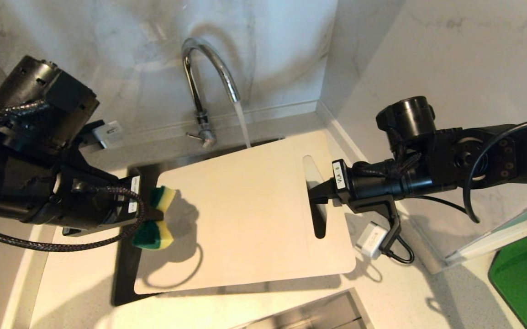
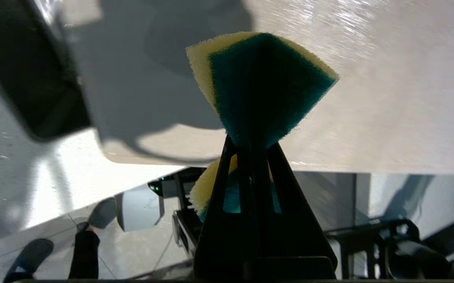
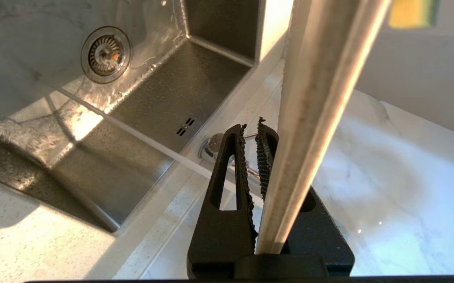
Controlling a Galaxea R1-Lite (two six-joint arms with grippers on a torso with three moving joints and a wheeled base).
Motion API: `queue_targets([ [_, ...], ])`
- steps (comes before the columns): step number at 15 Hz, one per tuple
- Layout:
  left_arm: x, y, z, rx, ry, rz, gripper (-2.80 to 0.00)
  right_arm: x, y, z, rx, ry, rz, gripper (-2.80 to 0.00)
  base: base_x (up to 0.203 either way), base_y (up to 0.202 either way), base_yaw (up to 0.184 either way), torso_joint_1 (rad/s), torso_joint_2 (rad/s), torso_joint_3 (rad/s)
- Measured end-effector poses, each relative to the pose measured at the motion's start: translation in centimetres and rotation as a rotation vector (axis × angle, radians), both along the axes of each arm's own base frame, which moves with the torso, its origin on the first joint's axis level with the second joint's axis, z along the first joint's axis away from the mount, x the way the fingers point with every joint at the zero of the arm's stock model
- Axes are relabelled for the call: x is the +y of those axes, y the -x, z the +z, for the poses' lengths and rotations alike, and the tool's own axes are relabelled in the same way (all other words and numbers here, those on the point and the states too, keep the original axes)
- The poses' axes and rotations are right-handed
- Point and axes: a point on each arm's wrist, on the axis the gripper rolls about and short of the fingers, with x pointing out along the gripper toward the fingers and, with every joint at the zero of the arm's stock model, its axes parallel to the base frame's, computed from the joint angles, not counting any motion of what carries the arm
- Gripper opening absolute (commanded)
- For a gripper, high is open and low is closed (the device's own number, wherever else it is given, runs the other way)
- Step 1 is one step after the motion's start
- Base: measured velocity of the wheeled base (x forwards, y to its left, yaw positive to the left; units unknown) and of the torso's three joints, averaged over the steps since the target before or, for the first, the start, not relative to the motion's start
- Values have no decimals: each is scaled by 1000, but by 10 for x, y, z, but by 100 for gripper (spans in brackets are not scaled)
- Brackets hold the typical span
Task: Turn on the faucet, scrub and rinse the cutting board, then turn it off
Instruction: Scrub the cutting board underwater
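While water runs from the chrome gooseneck faucet (image 1: 208, 77) into the steel sink (image 3: 152, 102) | right gripper (image 1: 318, 196) clamps pale beige cutting board (image 1: 245, 219) above it | left gripper (image 1: 151, 214) squeezes yellow-green sponge (image 1: 160, 219) at the board's left edge | white marble counter (image 1: 71, 283) around.

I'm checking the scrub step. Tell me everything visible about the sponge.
The sponge is yellow foam with a dark green scouring layer, pinched at its middle so both ends flare like a bow tie. The left hand is shut on it beside the cutting board's left edge, above the sink.

Cutting board (image 1: 245, 214) hides most of sink (image 1: 124, 274); green mat (image 1: 526, 274) cropped
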Motion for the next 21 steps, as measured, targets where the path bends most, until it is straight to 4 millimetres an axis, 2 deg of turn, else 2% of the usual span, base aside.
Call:
queue_targets([
  [3,-29,4,11,15,-10,-58,-280,0,4,5,-5,-8,0,-280,0,0,0,0,0,0],
  [6,-66,8,10,26,-15,-95,-280,0,7,7,-6,-21,16,-280,0,0,0,0,0,0],
  [10,-105,6,14,-27,3,-125,-280,-2,15,-3,26,-16,25,-280,0,0,0,0,0,0],
  [13,-124,3,18,-91,64,-154,-280,-4,19,-11,23,-25,34,-280,0,0,0,0,0,0],
  [17,-143,-4,10,-113,105,-164,-280,-3,22,-14,33,-21,38,-280,0,0,0,0,0,0],
  [21,-153,-8,7,-140,144,-169,-280,1,23,-15,32,-19,52,-280,0,0,0,0,0,0],
])
